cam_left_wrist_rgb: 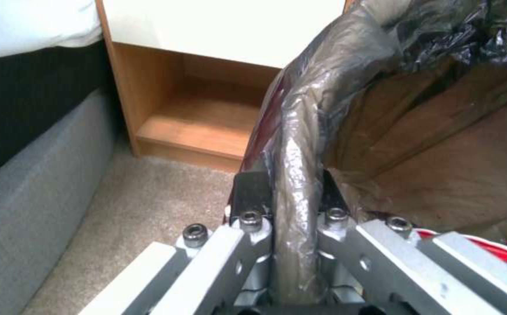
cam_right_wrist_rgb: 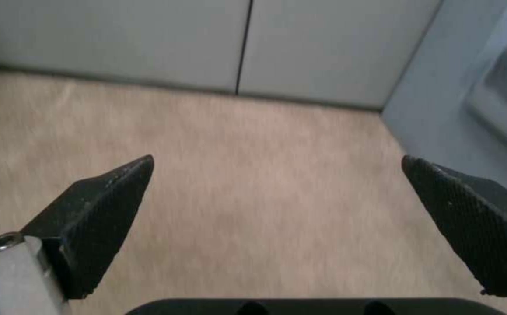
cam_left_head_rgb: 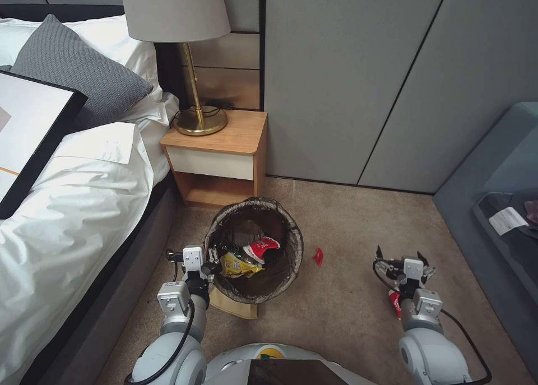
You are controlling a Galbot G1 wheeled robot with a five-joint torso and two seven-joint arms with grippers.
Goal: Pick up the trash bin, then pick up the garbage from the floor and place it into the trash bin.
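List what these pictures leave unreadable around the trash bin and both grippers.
- Head view: the trash bin hides most of the brown paper bag under it.
- Head view: right gripper wrist covers a red-and-white piece; kind unclear.
- Left wrist view: left gripper clamps the liner-covered rim; bin's body cut off.

open carpet (cam_left_head_rgb: 358, 245) right of the bin (cam_left_head_rgb: 253, 250) — wide and bare but for a red scrap (cam_left_head_rgb: 318, 256) and a red-and-white piece by the right gripper's wrist. hemmed on the far side by grey wall panels (cam_left_head_rgb: 358, 82), on the right by a blue-grey seat (cam_left_head_rgb: 493, 205). left of the bin, only a narrow lane, squeezed against the bed (cam_left_head_rgb: 73, 217) and closed ahead by the nightstand (cam_left_head_rgb: 216, 155). right gripper (cam_left_head_rgb: 401, 257) spread wide over bare carpet; left gripper (cam_left_head_rgb: 208, 256) clamped on the bin's rim — blocks that side.
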